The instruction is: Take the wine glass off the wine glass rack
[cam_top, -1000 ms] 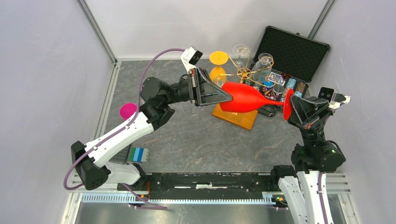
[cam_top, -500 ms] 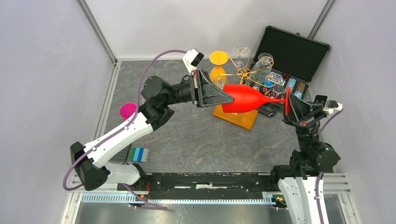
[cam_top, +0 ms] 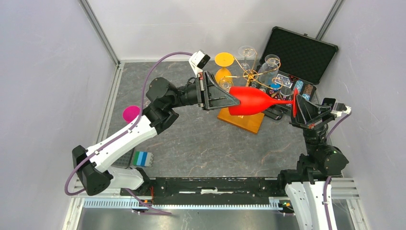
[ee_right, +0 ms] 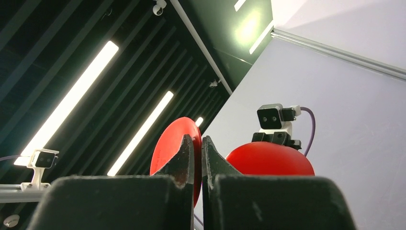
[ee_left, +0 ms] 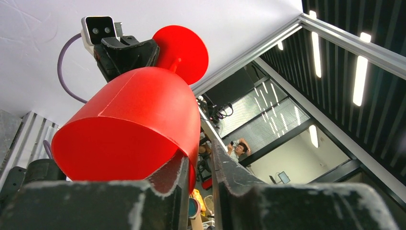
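Our left hand (cam_top: 233, 100) is clamping narrowly on the rim of the wine glass (cam_top: 253, 100). In the left wrist view one finger (ee_left: 165, 184) is lying across the bowl's mouth and the other is outside, with the red wall caught between them. Our right hand (cam_top: 297, 106) is pinching the edge of the glass's round foot, its fingers almost together. Between the two hands we are holding the glass on its side, bowl to the left and foot to the right. It is up off the desk (cam_top: 201, 139), on the near side of the wine glass rack (cam_top: 250, 74) and over its wooden base.

We are judging the removal step to be in hand. The next move is calling for the right hand to open and let go of the foot, so that the stem is not being twisted or bent between the two grips.

From above, the stem is overlapping the rack's wires, so we cannot tell whether it is fully free of them. Both wrist cameras are pointing up at the ceiling lights and showing nothing of the rack. The clear glasses (cam_top: 271, 62) and an orange glass (cam_top: 223, 60) are hanging behind. The contents of the black case (cam_top: 301, 50) include coloured chips, but the rest are too small to make out.
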`<move>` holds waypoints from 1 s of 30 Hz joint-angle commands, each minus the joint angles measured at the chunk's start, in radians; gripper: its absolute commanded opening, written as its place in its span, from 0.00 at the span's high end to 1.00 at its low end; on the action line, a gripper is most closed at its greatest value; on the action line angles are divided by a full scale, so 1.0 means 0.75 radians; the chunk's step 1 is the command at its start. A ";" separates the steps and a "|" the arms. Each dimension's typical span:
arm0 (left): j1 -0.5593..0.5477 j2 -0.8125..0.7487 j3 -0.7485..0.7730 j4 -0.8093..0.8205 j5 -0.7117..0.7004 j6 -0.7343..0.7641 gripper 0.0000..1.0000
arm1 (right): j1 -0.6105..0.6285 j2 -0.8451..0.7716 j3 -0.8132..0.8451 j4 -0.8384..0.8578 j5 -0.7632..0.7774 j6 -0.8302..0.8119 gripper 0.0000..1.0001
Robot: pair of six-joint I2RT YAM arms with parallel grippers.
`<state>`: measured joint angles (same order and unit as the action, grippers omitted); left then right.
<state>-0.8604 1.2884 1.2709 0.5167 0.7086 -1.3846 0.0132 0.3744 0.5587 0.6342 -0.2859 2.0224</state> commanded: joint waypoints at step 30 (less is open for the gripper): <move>-0.029 -0.079 0.231 -0.414 -0.139 0.530 0.98 | -0.009 0.086 0.053 -0.242 -0.069 -0.351 0.32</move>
<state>-0.8738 1.2900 1.3499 0.3504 0.6750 -1.1820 0.0078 0.4065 0.5514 0.5663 -0.2909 1.9320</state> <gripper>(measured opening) 0.061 0.530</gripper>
